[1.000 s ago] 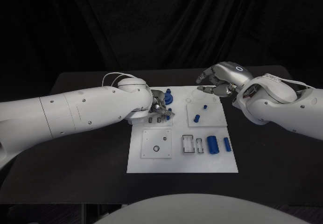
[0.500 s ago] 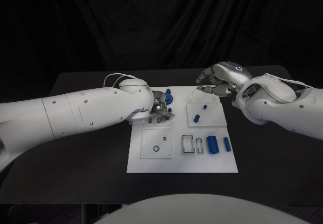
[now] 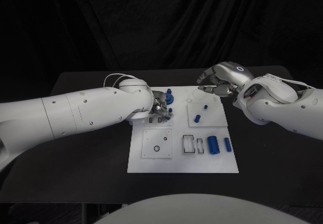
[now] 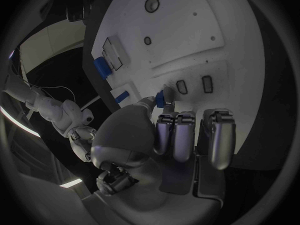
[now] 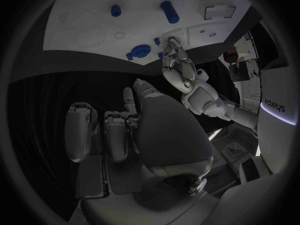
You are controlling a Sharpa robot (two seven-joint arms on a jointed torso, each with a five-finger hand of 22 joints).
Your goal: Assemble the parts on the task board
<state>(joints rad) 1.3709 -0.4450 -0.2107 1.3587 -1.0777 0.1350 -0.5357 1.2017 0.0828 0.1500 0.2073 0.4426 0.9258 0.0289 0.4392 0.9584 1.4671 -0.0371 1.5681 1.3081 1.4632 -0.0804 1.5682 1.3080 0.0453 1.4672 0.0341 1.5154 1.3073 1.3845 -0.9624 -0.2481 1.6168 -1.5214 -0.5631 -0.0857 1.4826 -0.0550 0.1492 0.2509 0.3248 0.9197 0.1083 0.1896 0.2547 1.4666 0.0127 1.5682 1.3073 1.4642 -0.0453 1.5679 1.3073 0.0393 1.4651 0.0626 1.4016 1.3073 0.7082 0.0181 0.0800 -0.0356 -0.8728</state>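
The white task board (image 3: 181, 161) lies mid-table. My left hand (image 3: 158, 106) hovers low over the board's far left part and pinches a small blue part (image 4: 160, 99) between thumb and finger, close by two small rectangular slots (image 4: 182, 86). A blue gear-like part (image 3: 168, 98) sits just beyond that hand. My right hand (image 3: 219, 82) hangs above the board's far right corner, fingers curled in with nothing in them. On the board lie a blue peg (image 3: 196, 118), a tiny blue piece (image 3: 204, 107), a thick blue cylinder (image 3: 213, 144) and a slimmer one (image 3: 228, 144).
The black table (image 3: 80, 158) surrounds the board, with open surface to the left, the right and in front. A square plate with a round hole (image 3: 156, 143) sits on the board's near left. My left forearm (image 3: 80, 112) spans the table's left side.
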